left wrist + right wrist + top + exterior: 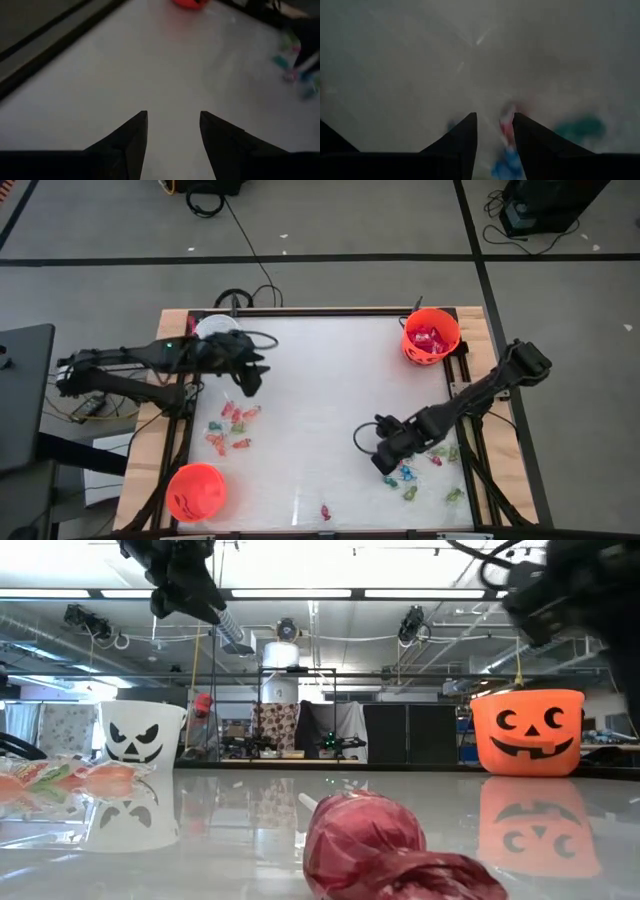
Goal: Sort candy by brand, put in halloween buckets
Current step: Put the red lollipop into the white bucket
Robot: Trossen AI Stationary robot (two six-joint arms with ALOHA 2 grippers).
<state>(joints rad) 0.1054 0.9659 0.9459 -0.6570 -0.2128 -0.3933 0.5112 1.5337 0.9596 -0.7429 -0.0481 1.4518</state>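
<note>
White table with wooden edge, on grey floor crossed by black tape lines. Black cables run across the floor to the table's far side. Low view: ceiling light strips, dark cabinets behind.

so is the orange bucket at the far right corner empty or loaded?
Loaded. The high view shows the orange bucket standing upright with a pile of red packets inside. How deep the pile goes can't be told.

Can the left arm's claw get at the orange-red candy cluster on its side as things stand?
Probably yes: the left claw hangs open, empty, just beyond the orange-red candy cluster, nothing between them.
</note>
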